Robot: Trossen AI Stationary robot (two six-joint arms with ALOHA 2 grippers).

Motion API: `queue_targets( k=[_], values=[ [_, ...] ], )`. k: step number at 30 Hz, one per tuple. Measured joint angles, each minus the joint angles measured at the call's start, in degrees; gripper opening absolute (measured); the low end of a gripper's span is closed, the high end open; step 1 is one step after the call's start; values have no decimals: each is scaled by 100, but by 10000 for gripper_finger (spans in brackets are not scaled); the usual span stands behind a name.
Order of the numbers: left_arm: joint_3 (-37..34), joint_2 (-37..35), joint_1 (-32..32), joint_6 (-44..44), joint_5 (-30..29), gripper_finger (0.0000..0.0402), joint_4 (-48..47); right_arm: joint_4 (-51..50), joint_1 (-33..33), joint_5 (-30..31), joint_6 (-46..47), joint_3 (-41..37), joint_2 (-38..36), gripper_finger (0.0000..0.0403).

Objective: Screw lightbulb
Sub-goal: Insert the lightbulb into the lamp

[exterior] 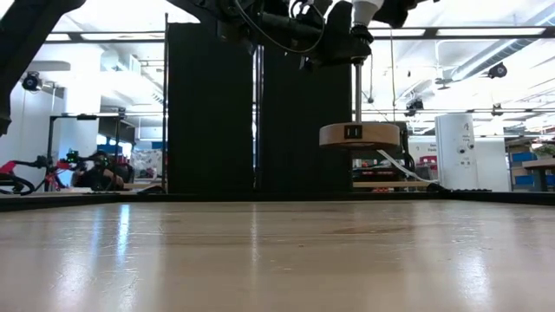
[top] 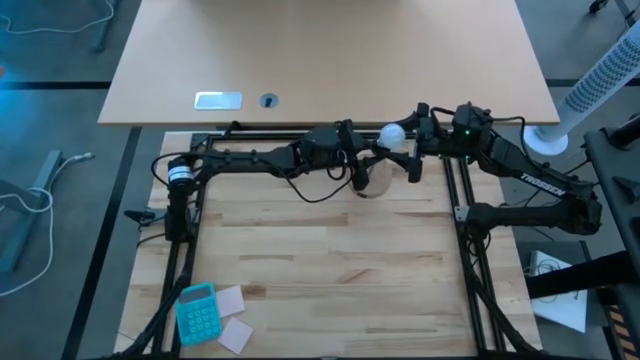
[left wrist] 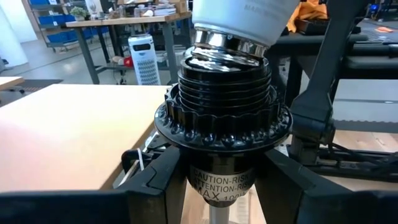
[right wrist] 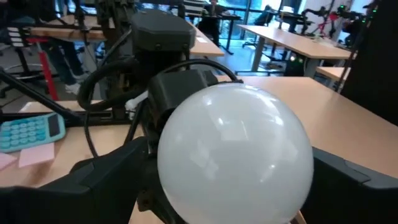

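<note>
Lightbulb (right wrist: 235, 154) sits between the right gripper (top: 412, 152) fingers, clamped across the globe, metal thread just entering the black socket (left wrist: 224, 115) below, presumably so the wrist can spin it in. Left gripper (left wrist: 217, 180) fingers close on the socket body from both sides, likely to brace it against twist; the wooden disc stand (exterior: 361, 134) hangs lifted off the table (top: 330, 250). Thread looks only partly started. Both arms crowd the same spot, wrists nearly touching. Blue calculator (top: 197, 311) and sticky notes (top: 231, 318) well clear of both fingers.
</note>
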Motion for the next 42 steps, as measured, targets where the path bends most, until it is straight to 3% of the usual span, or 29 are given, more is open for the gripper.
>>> queue_targets(
  k=[15,28,42],
  values=[
    [0,0,-11,6,642,144,22,30,1,-160,-148,0,-153,344],
    [0,0,-33,1,729,144,48,95,2,-172,-281,1,-152,342],
    [0,0,-33,0,777,144,66,187,2,-270,-189,2,-112,253]
  ],
)
